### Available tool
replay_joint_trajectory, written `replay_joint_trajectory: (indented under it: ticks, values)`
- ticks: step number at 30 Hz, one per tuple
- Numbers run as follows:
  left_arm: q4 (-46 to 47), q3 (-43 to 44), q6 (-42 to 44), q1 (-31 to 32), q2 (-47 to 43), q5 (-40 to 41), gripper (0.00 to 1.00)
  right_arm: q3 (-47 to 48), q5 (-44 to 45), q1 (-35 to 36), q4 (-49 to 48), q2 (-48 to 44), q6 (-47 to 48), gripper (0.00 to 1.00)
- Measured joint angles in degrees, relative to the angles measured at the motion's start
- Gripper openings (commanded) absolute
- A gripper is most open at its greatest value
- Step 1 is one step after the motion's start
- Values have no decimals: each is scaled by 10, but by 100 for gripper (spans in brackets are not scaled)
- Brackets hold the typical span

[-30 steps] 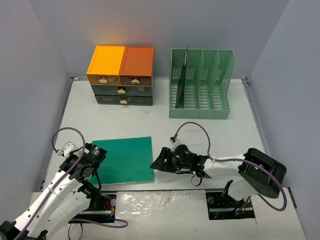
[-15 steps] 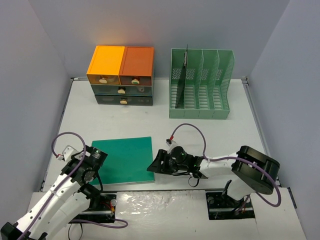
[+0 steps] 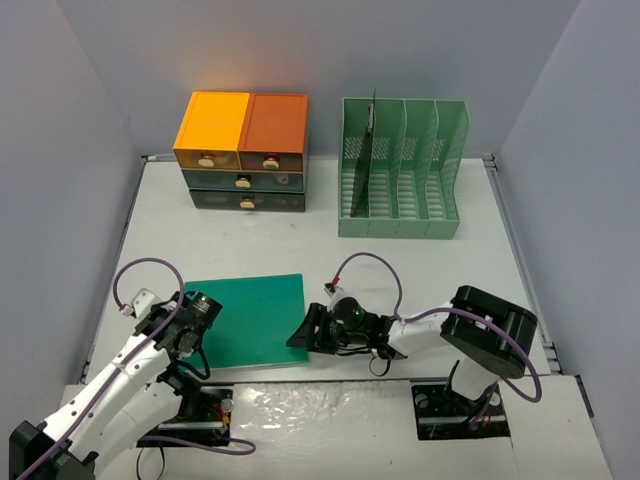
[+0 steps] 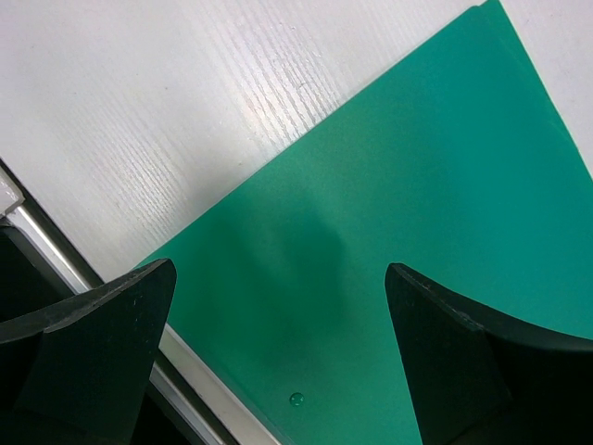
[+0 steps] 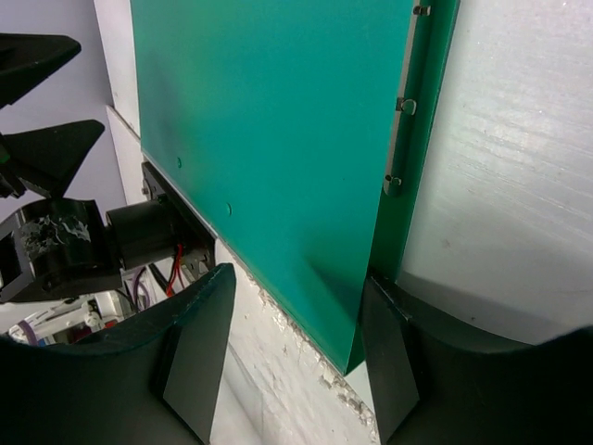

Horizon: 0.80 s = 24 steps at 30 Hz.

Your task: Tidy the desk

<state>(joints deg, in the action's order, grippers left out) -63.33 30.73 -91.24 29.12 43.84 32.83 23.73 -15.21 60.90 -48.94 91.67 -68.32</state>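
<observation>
- Desk is the big white flat top under both hands. It looks hard and smooth, and it is fixed in place, so I think nothing will lift it. Tidying means moving what lies on it.
- Right under the left gripper lies a green folder. This hand's fingers are spread wide, one on each side, and hang above the folder without touching it.
- The right gripper comes in low from the folder's other side. Its fingers are partly apart, with the folder's near corner between them. They are not pinching it.
- The folder looks thin, light and a bit bendy, with a slick cover, so I think it could slip or flop. It lies flat on the desk, so a corner or edge is the best place to grab. The edge with the small studs, by the right hand, looks stiffest.
- Far ahead of both hands, at the back wall, stands a drawer unit with orange tops.
- Beside it, far ahead of the right hand, stands a green file rack with upright slots.
</observation>
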Motion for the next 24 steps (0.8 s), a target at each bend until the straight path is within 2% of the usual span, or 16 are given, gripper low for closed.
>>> replay_joint_trajectory:
  ticks: [3, 9, 15, 21, 24]
  values:
    - [0, 1, 2, 0, 18, -2, 96, 0, 0, 0, -12, 8, -7, 48]
    - [-2, 15, 14, 0, 44, -8, 97, 0, 2, 0, -22, 15, -12, 36]
    - [-14, 49, 45, -3, 69, -26, 97, -2, 5, 0, -24, 18, -16, 33]
    - [-33, 108, 29, -11, 164, -121, 97, -4, 8, 0, -38, 20, -20, 31]
    - [-35, 109, 25, -11, 202, -156, 97, -6, 9, 1, -45, 20, -22, 20]
